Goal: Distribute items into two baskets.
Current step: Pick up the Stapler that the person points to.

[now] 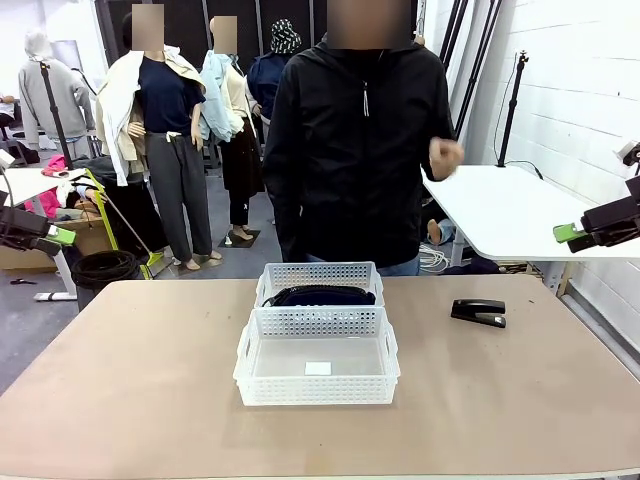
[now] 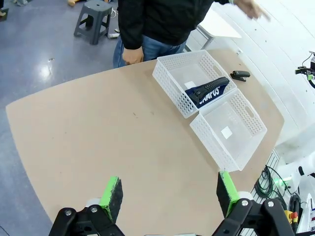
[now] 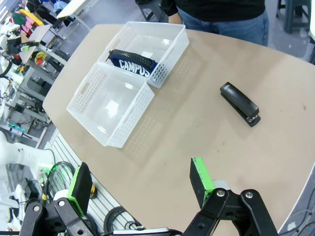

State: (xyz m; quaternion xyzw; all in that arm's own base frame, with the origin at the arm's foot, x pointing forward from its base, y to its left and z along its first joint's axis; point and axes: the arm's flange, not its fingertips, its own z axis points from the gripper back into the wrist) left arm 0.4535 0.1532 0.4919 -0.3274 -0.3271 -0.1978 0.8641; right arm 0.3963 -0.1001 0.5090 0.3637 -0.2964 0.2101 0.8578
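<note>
Tan table (image 1: pixel 120 400), two white baskets butted end to end.
Far basket (image 1: pixel 318 272) has the navy CAMPUS pouch (image 1: pixel 320 296) lying in it; near basket (image 1: pixel 316 322) shows a bare floor with what looks like a small label (image 1: pixel 318 368). Black stapler (image 1: pixel 479 312) sits to the robot's right, apart from both. Left gripper (image 2: pixel 168 189) and right gripper (image 3: pixel 140 177) hang above, fingers spread, holding nothing.

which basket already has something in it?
The far basket, nearest the person: the navy CAMPUS pouch lies in it. The near basket has no item in it.
</note>
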